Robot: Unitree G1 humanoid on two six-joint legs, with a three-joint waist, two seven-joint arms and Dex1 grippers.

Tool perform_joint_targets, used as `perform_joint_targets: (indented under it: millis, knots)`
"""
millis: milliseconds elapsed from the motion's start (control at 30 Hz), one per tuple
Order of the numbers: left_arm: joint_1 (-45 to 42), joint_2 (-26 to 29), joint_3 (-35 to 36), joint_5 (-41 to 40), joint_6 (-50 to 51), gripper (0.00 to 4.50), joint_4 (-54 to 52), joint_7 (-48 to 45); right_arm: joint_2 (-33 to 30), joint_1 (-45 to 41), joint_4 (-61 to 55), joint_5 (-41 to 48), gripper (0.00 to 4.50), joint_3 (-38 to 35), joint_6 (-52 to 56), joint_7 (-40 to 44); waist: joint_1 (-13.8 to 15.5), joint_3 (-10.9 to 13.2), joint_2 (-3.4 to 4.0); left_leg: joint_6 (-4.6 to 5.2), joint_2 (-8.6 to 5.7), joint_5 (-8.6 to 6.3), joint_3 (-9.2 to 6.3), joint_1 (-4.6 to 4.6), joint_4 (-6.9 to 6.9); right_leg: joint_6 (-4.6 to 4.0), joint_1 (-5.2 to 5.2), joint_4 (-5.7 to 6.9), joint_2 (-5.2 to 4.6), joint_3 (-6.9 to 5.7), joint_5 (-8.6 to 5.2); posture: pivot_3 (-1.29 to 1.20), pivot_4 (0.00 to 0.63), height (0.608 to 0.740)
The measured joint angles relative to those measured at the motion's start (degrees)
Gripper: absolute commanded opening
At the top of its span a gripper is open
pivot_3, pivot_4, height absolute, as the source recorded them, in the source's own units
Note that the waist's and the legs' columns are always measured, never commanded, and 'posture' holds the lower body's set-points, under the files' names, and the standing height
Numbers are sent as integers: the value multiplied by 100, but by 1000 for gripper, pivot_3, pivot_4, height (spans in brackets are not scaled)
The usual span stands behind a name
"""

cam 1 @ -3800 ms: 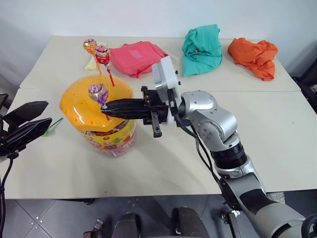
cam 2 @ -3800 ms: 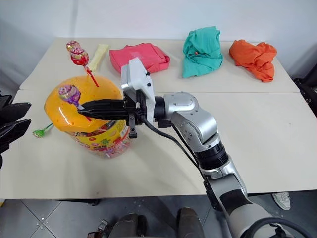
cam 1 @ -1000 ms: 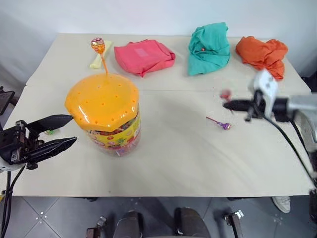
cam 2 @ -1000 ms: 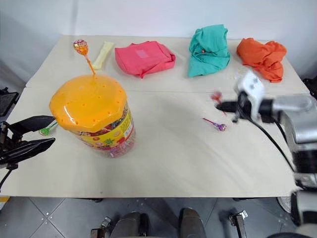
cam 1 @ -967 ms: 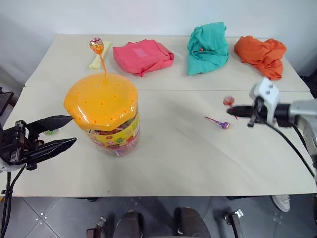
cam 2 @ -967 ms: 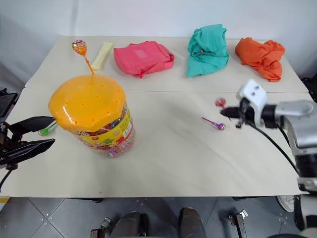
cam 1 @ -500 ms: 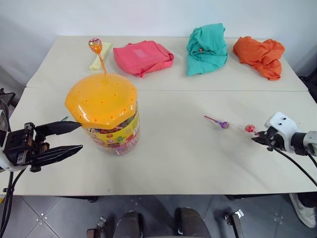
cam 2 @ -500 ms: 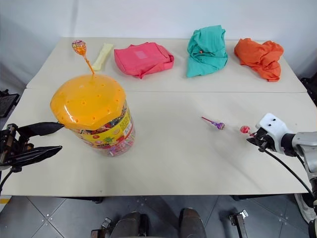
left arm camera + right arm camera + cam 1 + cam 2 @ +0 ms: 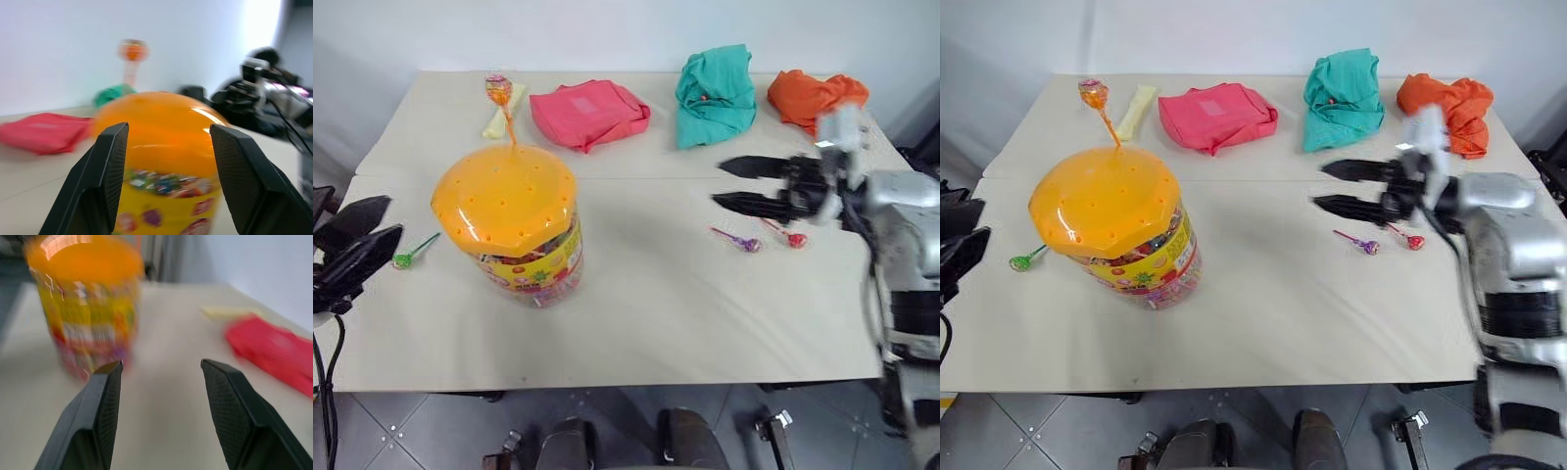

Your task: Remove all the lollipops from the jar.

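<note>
Both black fingers of the right gripper [image 9: 717, 183] stand apart and empty, pointing toward the large clear plastic jar with the domed orange lid [image 9: 507, 224]; the left gripper [image 9: 357, 241], beside the jar, is spread too. One orange-wrapped lollipop on a thin orange stick [image 9: 498, 91] stands upright from the lid's far edge. Being light, with crinkly wrapper and slim stiff stick, it is probably best pinched low on the stick and drawn straight up.

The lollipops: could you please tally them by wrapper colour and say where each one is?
Orange lollipop: 1, standing in the jar lid.
Green lollipop: 1, on the table left of the jar.
Purple lollipop: 1, on the table to the right.
Red lollipop: 1, beside the purple one.
Total: 4, with 3 out of the jar.
</note>
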Motion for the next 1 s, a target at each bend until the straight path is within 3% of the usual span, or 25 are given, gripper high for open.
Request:
perform_joint_targets:
  millis: [167,333,600,733,833,1000]
  knots:
    - [211,-208,25,72,-121,2830,-44,124,1559,-1416,471,-199,2657,545,694,-1169,-39,-2,-3,0,-13,0,-36,-3,1,-1,-7,40,-7,-10,0,0,150,740]
    - [303,-255,-18,73,-162,2830,-141,194,2623,-2189,1255,-533,2657,733,859,-2022,-79,-15,-26,0,-24,0,-59,-7,1,-3,-4,50,-8,-15,2,0,150,740]
    - [367,-287,-64,53,-172,2830,-325,224,3522,-2779,2168,-1025,2657,850,826,-2466,-154,-15,-26,-3,-27,0,-59,-8,-1,-3,-3,48,3,-20,2,0,150,740]
    - [360,-287,-68,47,-182,2830,-368,229,3681,-2887,2342,-1133,2657,844,823,-2487,-227,-16,-27,-5,-27,0,-62,-7,-4,-3,-3,48,3,-19,2,0,150,740]
    - [345,-289,-73,47,-192,2830,-376,233,3799,-2936,2489,-1177,2013,779,802,-2509,-254,-15,-26,-9,-27,-1,-60,-7,-8,-3,-4,47,8,-20,2,0,150,740]
    - [284,-291,-90,22,-201,2830,-470,239,3926,-2937,2514,-1193,359,688,688,-2509,-298,-15,-26,-14,-25,-1,-65,-7,-11,-3,-5,48,11,-20,2,0,150,740]
